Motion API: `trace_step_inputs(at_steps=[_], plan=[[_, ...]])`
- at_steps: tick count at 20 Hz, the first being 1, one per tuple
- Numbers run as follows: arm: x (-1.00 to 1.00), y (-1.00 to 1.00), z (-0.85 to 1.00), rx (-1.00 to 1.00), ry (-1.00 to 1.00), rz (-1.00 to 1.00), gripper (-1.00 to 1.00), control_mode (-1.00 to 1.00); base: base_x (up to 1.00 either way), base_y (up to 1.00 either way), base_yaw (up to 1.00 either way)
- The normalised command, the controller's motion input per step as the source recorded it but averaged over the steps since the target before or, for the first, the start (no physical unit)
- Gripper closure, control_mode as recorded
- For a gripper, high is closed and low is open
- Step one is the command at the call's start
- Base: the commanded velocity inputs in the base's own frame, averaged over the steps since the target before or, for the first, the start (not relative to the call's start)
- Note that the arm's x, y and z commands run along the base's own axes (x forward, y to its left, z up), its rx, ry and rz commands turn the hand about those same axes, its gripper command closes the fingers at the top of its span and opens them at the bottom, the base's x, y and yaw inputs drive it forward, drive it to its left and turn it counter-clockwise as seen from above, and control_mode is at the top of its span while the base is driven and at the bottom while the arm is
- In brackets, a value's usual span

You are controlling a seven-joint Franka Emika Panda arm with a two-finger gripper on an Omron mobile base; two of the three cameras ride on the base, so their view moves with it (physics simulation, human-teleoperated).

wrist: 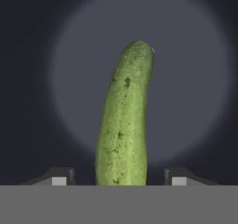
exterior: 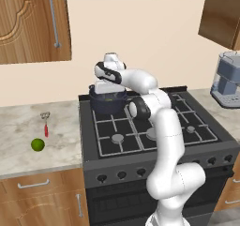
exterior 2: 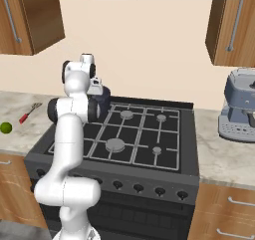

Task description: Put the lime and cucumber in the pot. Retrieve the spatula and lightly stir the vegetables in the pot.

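Note:
The dark green cucumber hangs lengthwise between my fingertips, with a clear gap on each side, so my gripper is open. Behind it lies the round dark inside of the pot. The navy pot stands on the stove's back left burner, and my hand reaches down into it from above. On the counter left of the stove sits the bright green lime. The red-handled spatula lies just behind the lime. Both show again at the far left as lime and spatula.
The black gas stove has several bare burners in front of and right of the pot. A grey coffee machine stands on the right counter. Wooden cabinets hang above the left counter, and a range hood hangs over the stove.

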Motion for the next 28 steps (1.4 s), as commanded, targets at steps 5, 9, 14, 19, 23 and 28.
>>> trace_step_inputs(at_steps=[5, 9, 14, 19, 23, 28], plan=[[-0.12, 0.0, 0.07, -0.01, 0.0, 0.0, -1.0, -1.0, 0.0, 0.0, 0.0], [-0.73, 0.0, 0.17, -0.01, -0.04, 0.0, -1.0, -1.0, 0.0, 0.0, 0.0], [-1.0, -0.01, 0.13, 0.0, -0.22, 0.0, -1.0, -1.0, 0.0, 0.0, 0.0], [-1.0, -0.11, 0.05, 0.03, -0.25, 0.0, -1.0, -1.0, 0.0, 0.0, 0.0], [-1.0, -0.06, 0.0, 0.07, -0.26, 0.0, -1.0, -1.0, 0.0, 0.0, 0.0], [-0.91, 0.16, 0.16, 0.01, -0.07, 0.01, -1.0, -1.0, 0.0, 0.0, 0.0]])
